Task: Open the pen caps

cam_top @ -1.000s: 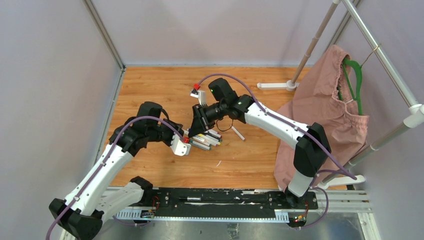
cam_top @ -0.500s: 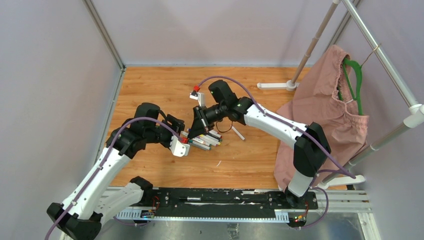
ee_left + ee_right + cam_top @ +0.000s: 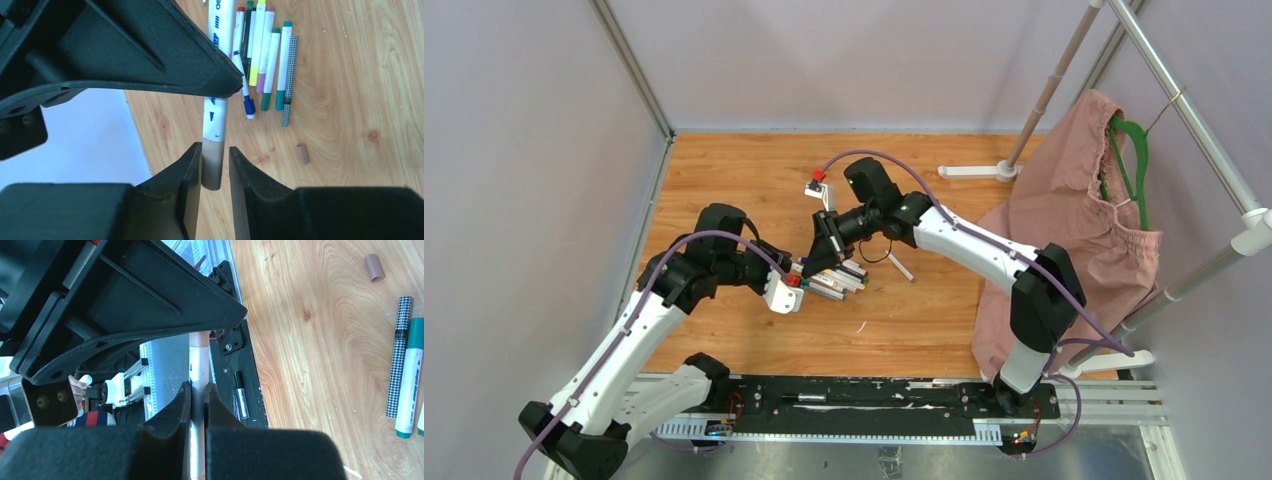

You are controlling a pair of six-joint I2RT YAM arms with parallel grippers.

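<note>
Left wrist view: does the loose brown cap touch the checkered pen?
No, a clear gap separates the loose brown cap from the lower end of the checkered pen.

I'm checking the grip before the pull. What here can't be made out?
Right wrist: cap end, hidden behind left gripper.
Left wrist: marker top, out of view past the upper edge; whether left gripper pinches the cap is unclear.
Top: cap and marker too small, tucked under both grippers.
</note>
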